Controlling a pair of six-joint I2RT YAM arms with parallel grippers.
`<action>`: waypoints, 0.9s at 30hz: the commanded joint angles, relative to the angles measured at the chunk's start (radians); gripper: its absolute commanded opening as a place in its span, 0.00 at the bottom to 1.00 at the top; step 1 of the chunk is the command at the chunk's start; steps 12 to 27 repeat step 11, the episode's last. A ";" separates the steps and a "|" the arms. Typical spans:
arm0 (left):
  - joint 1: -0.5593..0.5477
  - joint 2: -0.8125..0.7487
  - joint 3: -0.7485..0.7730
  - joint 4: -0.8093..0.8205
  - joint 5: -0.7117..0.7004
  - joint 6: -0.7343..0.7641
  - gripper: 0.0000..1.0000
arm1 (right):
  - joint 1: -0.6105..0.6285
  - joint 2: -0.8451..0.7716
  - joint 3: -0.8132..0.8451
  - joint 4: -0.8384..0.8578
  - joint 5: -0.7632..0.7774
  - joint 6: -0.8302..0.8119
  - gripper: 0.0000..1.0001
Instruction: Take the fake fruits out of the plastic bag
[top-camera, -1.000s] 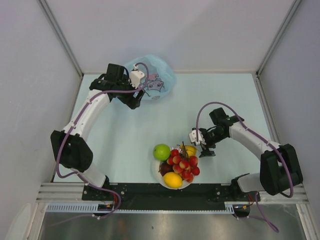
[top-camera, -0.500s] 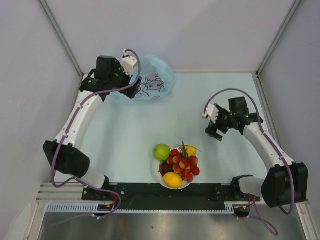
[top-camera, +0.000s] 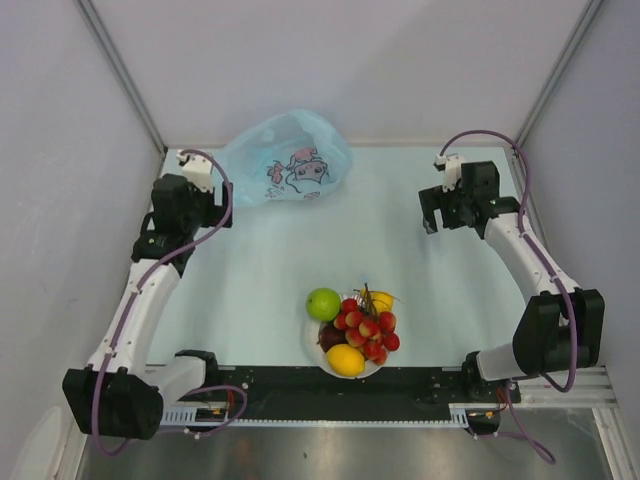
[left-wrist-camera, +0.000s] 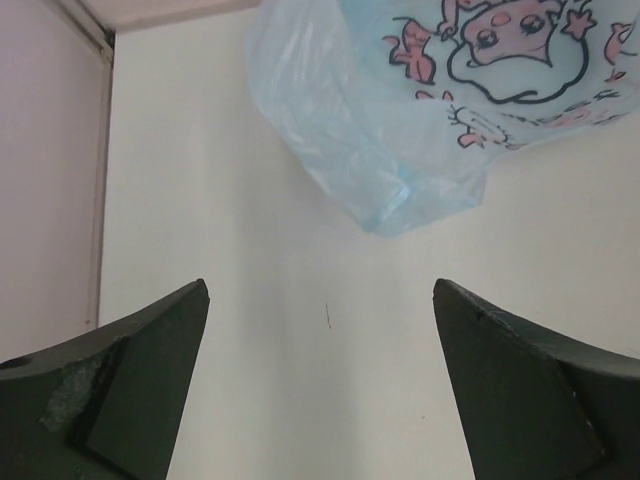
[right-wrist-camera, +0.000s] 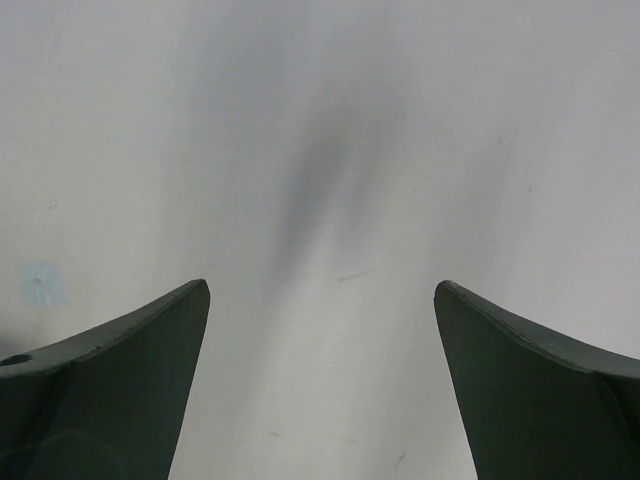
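Down at the near edge of the bench (top-camera: 250, 290), midway between the two arm bases, the white bowl (top-camera: 309, 340) carries the fake fruits heaped together: a green apple (top-camera: 323, 303) at its far-left rim, a bunch of red grapes (top-camera: 368, 330) spread across the middle and right, a yellow lemon (top-camera: 346, 359) at the near side, a dark red-purple fruit (top-camera: 330, 336) tucked between apple and lemon, and a second yellow piece (top-camera: 381, 299) behind the grapes. Well apart from it, the plastic bag (top-camera: 288, 160) lies crumpled at the far-left corner with its pink-and-dark cartoon print facing up; whether anything sits inside cannot be told. The left claw (left-wrist-camera: 320, 290) is spread wide and grips nothing, raised over bare bench near the bag's closest fold and clear of it. The right claw (right-wrist-camera: 320, 290) is likewise released, its dark fingers (right-wrist-camera: 120, 370) far apart with only plain bench between them, out over the far-right part of the bench.
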 joint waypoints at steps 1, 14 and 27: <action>0.004 -0.040 -0.118 0.113 -0.045 -0.094 1.00 | -0.013 0.003 0.027 -0.020 0.035 0.114 1.00; 0.004 -0.050 -0.227 0.124 0.016 -0.102 1.00 | -0.025 0.043 0.027 0.026 -0.017 0.101 1.00; 0.004 -0.050 -0.227 0.124 0.016 -0.102 1.00 | -0.025 0.043 0.027 0.026 -0.017 0.101 1.00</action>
